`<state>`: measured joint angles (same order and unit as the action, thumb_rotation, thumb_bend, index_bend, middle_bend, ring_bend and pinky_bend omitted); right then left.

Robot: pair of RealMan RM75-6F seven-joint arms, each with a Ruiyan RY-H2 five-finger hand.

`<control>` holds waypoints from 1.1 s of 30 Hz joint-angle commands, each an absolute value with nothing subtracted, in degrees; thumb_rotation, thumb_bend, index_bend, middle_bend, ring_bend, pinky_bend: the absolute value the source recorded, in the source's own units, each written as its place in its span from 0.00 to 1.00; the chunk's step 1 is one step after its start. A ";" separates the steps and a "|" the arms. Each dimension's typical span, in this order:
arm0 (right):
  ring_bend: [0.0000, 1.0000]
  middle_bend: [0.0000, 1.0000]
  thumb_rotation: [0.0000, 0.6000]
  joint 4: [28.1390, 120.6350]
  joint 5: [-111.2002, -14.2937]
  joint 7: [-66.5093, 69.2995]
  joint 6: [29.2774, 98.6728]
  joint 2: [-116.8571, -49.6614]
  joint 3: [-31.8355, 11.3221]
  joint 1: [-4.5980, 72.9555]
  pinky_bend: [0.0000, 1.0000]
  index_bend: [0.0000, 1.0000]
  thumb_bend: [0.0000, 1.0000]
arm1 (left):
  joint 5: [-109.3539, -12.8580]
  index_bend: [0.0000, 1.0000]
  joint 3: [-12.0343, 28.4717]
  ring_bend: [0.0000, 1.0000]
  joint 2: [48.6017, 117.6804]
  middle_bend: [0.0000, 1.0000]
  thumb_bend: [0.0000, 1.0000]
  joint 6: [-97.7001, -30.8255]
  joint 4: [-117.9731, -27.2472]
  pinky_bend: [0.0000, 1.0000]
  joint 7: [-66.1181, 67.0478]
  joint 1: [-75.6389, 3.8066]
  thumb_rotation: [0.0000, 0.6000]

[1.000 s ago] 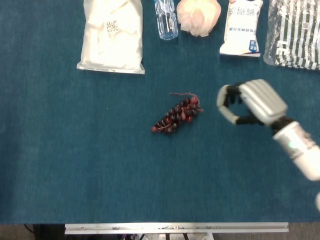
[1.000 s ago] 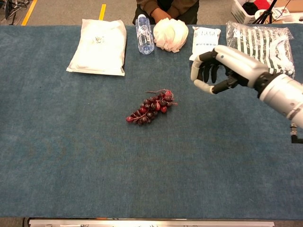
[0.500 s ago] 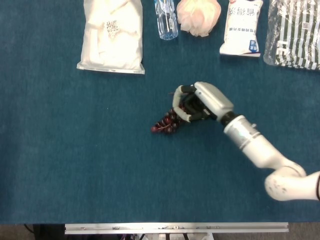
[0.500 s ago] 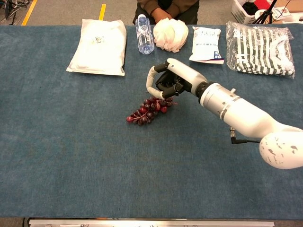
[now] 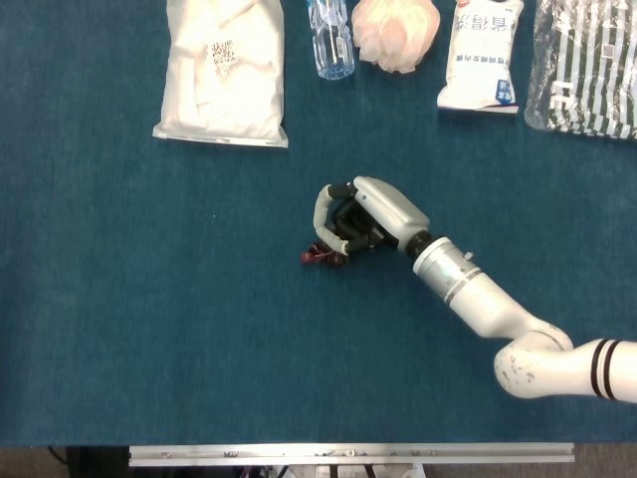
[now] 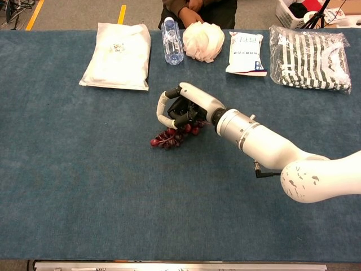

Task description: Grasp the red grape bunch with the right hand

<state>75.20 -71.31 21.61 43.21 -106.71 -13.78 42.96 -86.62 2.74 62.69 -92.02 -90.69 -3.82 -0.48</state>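
Red grape bunch (image 6: 167,138) — under right robot hand (image 6: 183,108)

The head view looks straight down on the blue surface (image 5: 119,299) from above. The chest view faces forward at a lower, oblique angle, reaching the floor beyond. Both views share most of the surface (image 6: 67,186).

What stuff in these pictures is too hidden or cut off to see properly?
1. Red grape bunch: in the head view the right hand covers most of it; only the tip shows.
2. Whether the fingers truly grip the grapes: both views hide the contact.
3. Left hand: in neither view.
4. Striped bag: cut off by the head view's right edge.
5. Person: cut off by the chest view's top edge.
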 commanded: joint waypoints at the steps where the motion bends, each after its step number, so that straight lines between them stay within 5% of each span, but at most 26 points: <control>1: 0.93 0.94 1.00 74.78 -71.20 21.29 42.85 -107.09 -13.16 43.01 0.83 0.94 0.39 | -86.61 0.32 2.75 0.23 62.69 0.31 0.25 -92.03 -90.59 0.17 -3.94 -0.43 1.00; 19: 0.93 0.94 1.00 78.94 -72.58 21.20 45.03 -104.65 -13.26 42.26 0.83 0.94 0.39 | -86.81 0.32 2.80 0.23 62.78 0.31 0.25 -91.74 -90.46 0.17 -3.52 -0.38 1.00; 33: 0.93 0.94 1.00 72.15 -71.21 20.56 42.61 -108.00 -11.92 43.21 0.83 0.94 0.39 | -86.25 0.32 2.87 0.23 62.77 0.31 0.25 -91.47 -90.54 0.17 -3.08 -0.18 1.00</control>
